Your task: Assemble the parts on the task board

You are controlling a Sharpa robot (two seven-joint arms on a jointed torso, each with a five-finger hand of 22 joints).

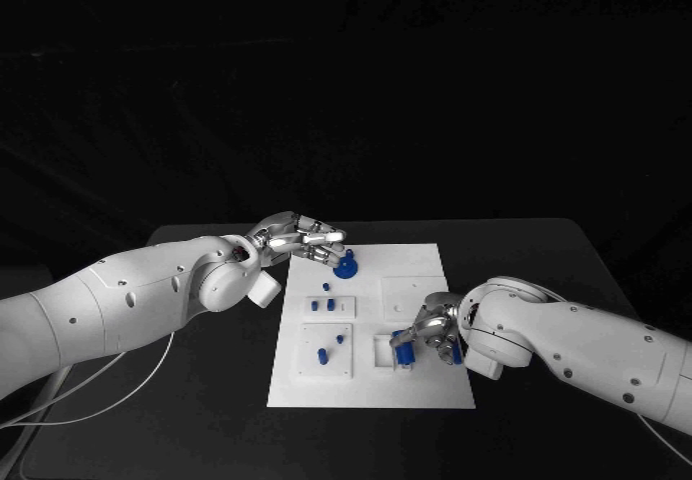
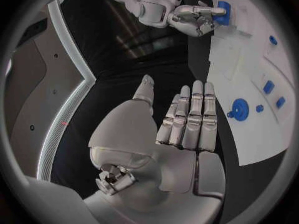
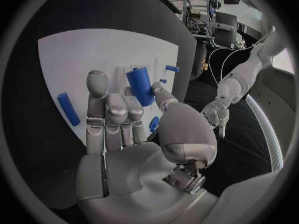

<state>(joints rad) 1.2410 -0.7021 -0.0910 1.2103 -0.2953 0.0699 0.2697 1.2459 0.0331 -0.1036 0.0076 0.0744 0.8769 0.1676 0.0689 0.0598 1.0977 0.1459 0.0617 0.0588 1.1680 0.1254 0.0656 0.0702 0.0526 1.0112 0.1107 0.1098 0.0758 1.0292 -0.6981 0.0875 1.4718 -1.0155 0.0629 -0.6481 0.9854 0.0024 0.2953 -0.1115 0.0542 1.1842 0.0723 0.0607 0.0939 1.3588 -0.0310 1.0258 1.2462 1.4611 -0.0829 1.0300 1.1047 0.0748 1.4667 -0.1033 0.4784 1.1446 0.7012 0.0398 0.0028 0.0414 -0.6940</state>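
Right now my right hand [image 1: 428, 335] pinches a small blue plastic cylinder [image 3: 140, 86] lower right of the white task board [image 1: 433, 390]; it seems light, rigid, slippery, best held mid-barrel. My left hand [image 1: 296, 238] hovers released.

White task board [image 1: 418, 390], blue parts [image 1: 345, 268], black table [image 1: 577, 260].

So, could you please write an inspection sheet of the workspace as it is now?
Surface: black table, white task board in the middle.
Job's things: blue round part at the board's far end; small blue parts mid-board.
Clutter: nothing seen.
Hands: left hand open, fingers straight, beside the board's far end; right hand holds a blue cylinder over the board's near right.
Cables: thin pale cables under the left arm.
Surroundings: dark backdrop.
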